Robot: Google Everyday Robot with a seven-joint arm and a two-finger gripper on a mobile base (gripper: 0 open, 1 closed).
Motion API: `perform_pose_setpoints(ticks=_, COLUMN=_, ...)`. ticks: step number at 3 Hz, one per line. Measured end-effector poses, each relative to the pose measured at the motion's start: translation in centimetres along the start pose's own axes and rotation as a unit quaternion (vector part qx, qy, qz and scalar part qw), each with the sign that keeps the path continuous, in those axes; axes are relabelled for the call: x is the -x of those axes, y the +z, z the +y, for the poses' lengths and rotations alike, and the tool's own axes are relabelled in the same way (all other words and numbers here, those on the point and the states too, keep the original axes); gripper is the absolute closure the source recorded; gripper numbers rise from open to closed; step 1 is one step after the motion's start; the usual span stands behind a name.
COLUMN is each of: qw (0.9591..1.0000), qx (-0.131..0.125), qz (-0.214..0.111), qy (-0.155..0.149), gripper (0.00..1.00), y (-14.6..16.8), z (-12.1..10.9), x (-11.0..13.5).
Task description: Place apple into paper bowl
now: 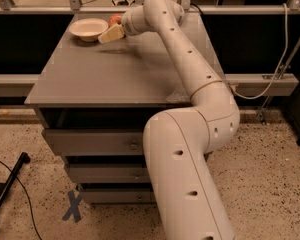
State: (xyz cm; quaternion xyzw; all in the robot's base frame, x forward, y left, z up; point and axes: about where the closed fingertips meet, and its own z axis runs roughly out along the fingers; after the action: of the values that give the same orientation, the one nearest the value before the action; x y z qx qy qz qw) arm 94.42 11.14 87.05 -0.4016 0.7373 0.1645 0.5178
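The off-white paper bowl (88,29) stands at the far left corner of the grey table (115,74). My gripper (109,30) hovers just right of the bowl's rim, low over the table. It is open by the red apple (114,19), which shows only as a small red patch behind the tan near finger (111,34). The far finger is hidden. The apple is beside the bowl, not inside it.
The table is a drawer cabinet with several drawers (95,144) below. A railing (50,9) runs along the back. My white arm (190,69) crosses the table's right half. A cable (280,59) hangs at the right, and a black stand (7,189) lies on the floor at the left.
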Motion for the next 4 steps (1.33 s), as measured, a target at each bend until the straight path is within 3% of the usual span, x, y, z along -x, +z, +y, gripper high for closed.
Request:
perform_pose_setpoints(ticks=2, qw=0.9984, qx=-0.051, qz=-0.023, qy=-0.009, gripper=0.00, y=1.7, z=-1.1, x=1.0)
perform_pose_setpoints(ticks=4, qw=0.9985, qx=-0.048, qz=-0.022, qy=-0.009, gripper=0.40, y=2.3, z=-0.7, x=0.8)
